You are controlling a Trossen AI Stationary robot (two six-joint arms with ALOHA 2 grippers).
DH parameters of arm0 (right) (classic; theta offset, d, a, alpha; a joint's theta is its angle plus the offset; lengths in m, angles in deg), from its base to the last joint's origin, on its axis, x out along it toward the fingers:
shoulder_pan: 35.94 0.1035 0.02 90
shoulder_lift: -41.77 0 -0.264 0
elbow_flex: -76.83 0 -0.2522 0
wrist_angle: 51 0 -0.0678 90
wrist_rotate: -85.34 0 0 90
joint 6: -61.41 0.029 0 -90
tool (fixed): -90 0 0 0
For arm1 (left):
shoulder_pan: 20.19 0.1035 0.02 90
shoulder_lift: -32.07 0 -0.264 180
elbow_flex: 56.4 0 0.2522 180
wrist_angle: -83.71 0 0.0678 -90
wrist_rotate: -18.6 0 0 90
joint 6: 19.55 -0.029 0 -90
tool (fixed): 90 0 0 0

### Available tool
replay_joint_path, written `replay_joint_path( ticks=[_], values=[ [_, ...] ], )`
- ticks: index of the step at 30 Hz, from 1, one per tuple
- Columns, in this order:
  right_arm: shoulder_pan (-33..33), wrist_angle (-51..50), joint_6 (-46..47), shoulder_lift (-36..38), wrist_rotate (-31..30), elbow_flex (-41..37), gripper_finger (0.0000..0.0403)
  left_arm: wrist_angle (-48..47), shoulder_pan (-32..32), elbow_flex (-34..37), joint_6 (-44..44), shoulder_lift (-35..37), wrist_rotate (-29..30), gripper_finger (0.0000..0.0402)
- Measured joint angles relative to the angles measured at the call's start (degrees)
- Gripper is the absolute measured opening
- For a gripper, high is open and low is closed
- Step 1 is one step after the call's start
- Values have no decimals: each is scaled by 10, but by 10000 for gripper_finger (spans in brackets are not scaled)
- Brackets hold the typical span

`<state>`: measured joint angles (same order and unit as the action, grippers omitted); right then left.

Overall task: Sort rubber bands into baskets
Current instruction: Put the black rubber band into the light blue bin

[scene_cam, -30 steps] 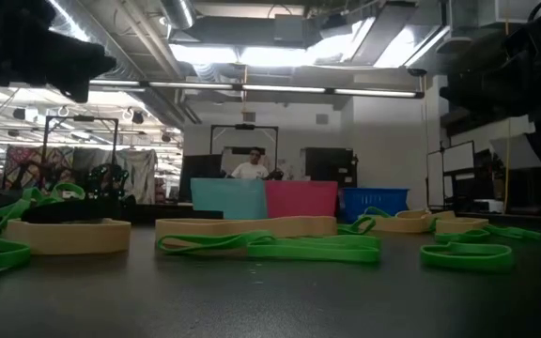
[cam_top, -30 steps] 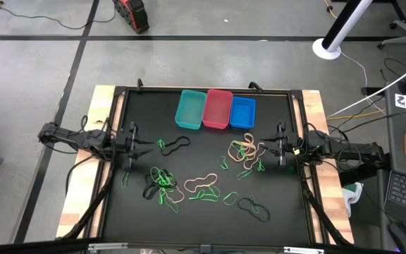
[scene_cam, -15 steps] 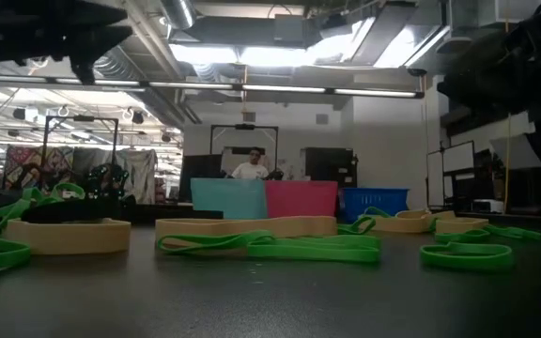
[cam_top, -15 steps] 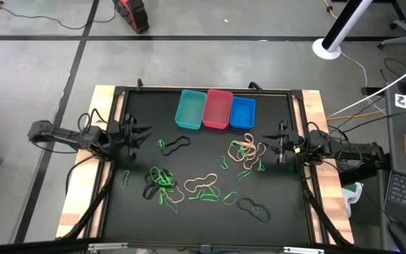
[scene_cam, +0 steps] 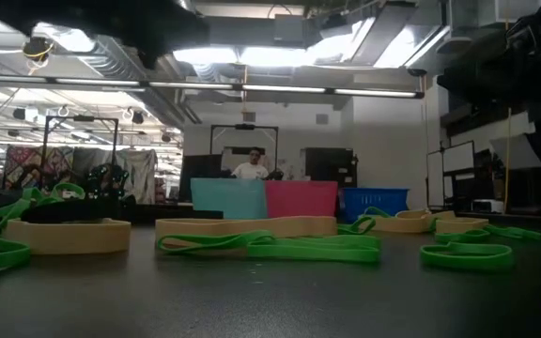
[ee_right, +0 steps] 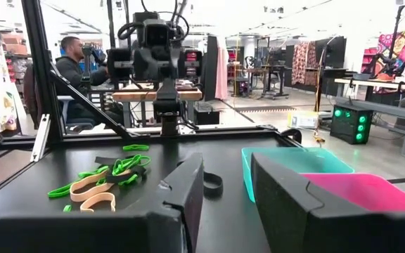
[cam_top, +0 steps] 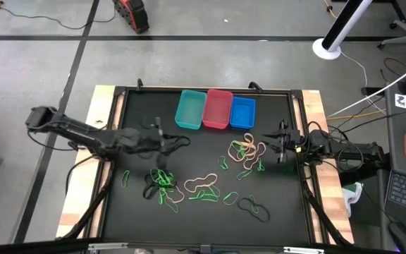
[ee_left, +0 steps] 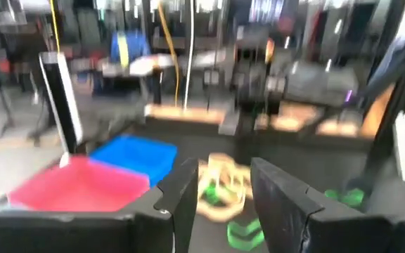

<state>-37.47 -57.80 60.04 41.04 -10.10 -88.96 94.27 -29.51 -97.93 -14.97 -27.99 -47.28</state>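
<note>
Three baskets stand side by side at the table's far edge: teal (cam_top: 189, 110), red/pink (cam_top: 218, 109) and blue (cam_top: 242, 113). Green, tan and black rubber bands lie loose on the black table: a green and black heap (cam_top: 162, 180), a tan loop (cam_top: 201, 185), a tan and green heap (cam_top: 247, 152), a black loop (cam_top: 252, 207). My left gripper (cam_top: 166, 140) is open and empty, above a black and green band (cam_top: 178, 143) just near of the teal basket. My right gripper (cam_top: 279, 147) is open and empty at the table's right side.
The table has a raised black frame (cam_top: 118, 99) and wooden side strips (cam_top: 316, 106). Black cables (cam_top: 344, 159) trail from the right arm. In the low view a person (scene_cam: 250, 167) shows in the room behind the baskets.
My left gripper has risen and gone from the table's left side toward the middle, out over the black and green band near the teal basket. The bands and baskets have not moved.
</note>
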Motion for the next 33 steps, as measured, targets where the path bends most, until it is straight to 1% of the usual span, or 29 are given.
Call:
replay_joint_path(
  ticks=[3, 6, 12, 17, 19, 23, 30, 33],
  values=[
    [0, 0, 0, 0, 0, 0, 122, -72, 3, -37, 41, -49, 11, 129],
    [0, -2, 0, 0, 0, 0, 122, -137, 12, -54, 96, -89, 12, 129],
    [0, -14, 0, 0, 0, 0, 122, -244, 35, -57, 197, -147, 12, 129],
    [0, -24, 0, 0, 0, 0, 122, -317, 46, -57, 240, -185, 10, 129],
    [0, -30, 0, 0, 0, 0, 122, -330, 49, -57, 247, -202, 3, 129],
    [0, -44, 0, 0, 0, 0, 122, -328, 49, -57, 250, -233, -13, 129],
    [0, -44, 0, 0, 1, 0, 122, -328, 49, -57, 257, -276, -14, 129],
    [0, -44, 0, 0, 1, 0, 122, -325, 49, -57, 257, -282, -14, 128]
  ],
)
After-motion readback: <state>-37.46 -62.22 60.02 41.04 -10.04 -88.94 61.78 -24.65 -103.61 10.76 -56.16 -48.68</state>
